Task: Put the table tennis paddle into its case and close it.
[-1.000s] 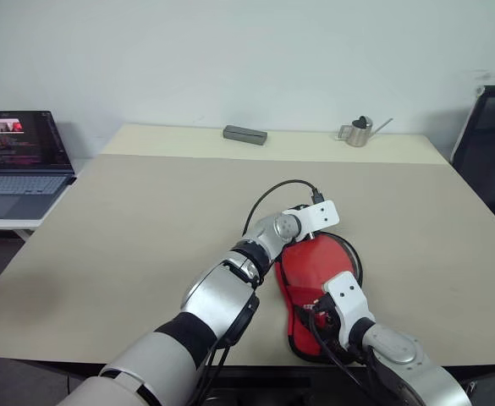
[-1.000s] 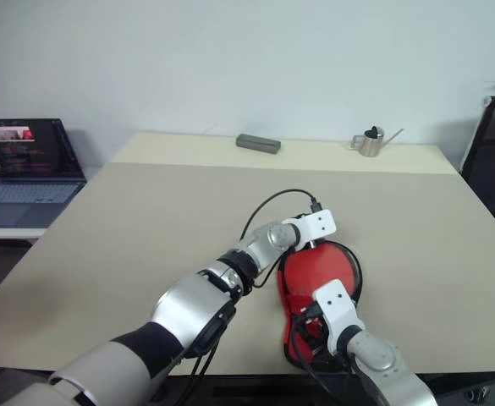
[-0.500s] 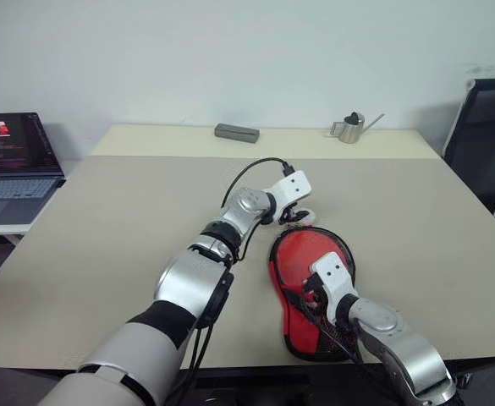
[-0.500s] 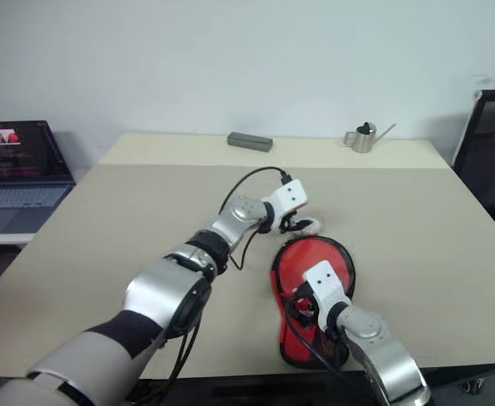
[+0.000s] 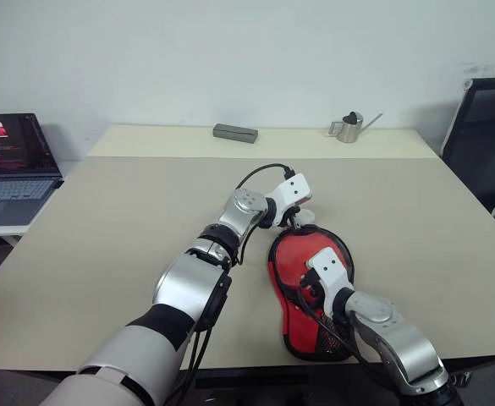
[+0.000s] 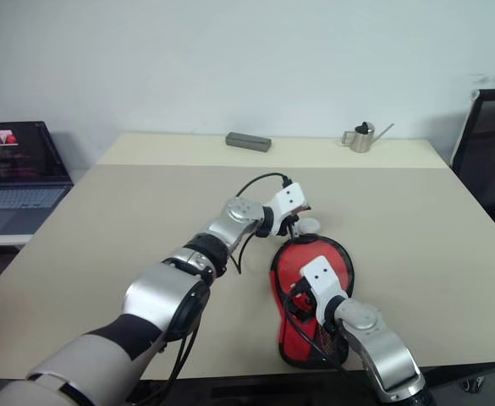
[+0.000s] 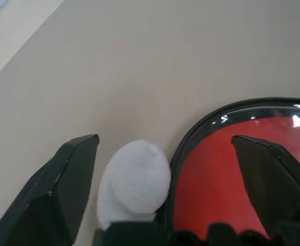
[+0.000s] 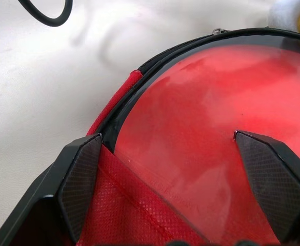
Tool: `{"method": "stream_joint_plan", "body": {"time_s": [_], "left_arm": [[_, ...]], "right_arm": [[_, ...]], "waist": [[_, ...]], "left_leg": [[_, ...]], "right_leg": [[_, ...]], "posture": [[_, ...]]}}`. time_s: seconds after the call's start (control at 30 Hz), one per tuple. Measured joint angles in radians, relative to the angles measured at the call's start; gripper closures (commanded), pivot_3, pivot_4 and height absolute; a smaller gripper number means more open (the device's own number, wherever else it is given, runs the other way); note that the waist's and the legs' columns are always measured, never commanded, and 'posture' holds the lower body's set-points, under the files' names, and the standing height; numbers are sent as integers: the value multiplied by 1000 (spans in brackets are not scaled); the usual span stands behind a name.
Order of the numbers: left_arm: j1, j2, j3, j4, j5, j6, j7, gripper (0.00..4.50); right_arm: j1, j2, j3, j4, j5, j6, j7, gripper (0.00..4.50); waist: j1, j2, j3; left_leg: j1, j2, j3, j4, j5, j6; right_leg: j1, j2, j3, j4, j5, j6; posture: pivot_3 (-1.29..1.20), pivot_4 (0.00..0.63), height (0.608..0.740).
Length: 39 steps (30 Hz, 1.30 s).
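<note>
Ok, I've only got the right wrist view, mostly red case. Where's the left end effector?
Observer: The left end effector hangs over the round far end of the case.
Operator: Is it holding anything?
Observer: No, its fingers stand wide open and grip nothing.
Operator: There's a white bit in my corner. What is it?
Observer: A small white lump lying on the table beside the case's rim, below the gap between the left fingers.
</note>
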<state>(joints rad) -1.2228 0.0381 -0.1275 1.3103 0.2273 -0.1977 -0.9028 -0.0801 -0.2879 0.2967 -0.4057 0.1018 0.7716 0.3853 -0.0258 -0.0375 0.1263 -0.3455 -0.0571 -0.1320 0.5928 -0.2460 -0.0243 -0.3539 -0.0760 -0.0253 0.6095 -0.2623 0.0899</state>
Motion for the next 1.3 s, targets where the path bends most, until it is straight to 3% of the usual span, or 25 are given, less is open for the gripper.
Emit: {"method": "stream_joint_plan", "body": {"time_s": [0.13, 0.4, 0.53, 0.67, 0.83, 1.07, 1.3], "left_arm": [[-1, 37, 22, -43, -46, -24, -49, 33], [17, 236, 66, -192, -110, -19, -69, 33], [142, 339, 94, -376, -176, 78, -170, 33], [360, 412, 95, -668, -295, 276, -314, 33], [564, 486, 95, -1033, -419, 493, -378, 33], [686, 455, 28, -1316, -492, 653, -308, 33], [709, 362, -123, -1351, -437, 645, -200, 33]], "right_arm": [[-9, 6, -1, 11, 1, -4, 8, 0], [10, -26, -49, -11, 68, -21, 86, 0], [38, -80, -86, -54, 139, -19, 160, 0], [63, -117, -143, -80, 234, 5, 225, 0], [30, -186, -219, -104, 324, 9, 294, 0], [-107, -336, -371, -73, 479, 72, 398, 0], [-189, -460, -478, 99, 487, 45, 436, 0]], "waist": [[-3, 1, 0], [-3, 3, 2], [-2, 4, 3], [-1, 5, 6], [4, 8, 8], [30, 7, 11], [44, 6, 11]], "left_leg": [[0, 1, 0, 0, 0, 0], [-2, -1, 0, -1, 0, 0], [-2, -1, -1, -1, -2, 1], [-4, -2, -1, -1, -3, 1], [-5, -2, 0, -1, -3, 0], [-6, -3, 1, 0, -2, 1], [-8, -3, 3, 0, -2, 1]], "right_leg": [[0, -1, 1, 0, 0, 0], [-3, 1, 3, 0, 0, 0], [-4, 1, 5, -1, -1, -3], [-5, -1, 8, -1, -2, -6], [-10, -4, 8, -1, -1, -13], [-9, -5, 9, -2, -1, -14], [-3, -5, 8, -5, 0, -23]], "posture": [[0, 150, 740], [0, 150, 740], [0, 150, 740], [0, 150, 740], [0, 150, 740], [0, 150, 740], [0, 150, 740]]}}
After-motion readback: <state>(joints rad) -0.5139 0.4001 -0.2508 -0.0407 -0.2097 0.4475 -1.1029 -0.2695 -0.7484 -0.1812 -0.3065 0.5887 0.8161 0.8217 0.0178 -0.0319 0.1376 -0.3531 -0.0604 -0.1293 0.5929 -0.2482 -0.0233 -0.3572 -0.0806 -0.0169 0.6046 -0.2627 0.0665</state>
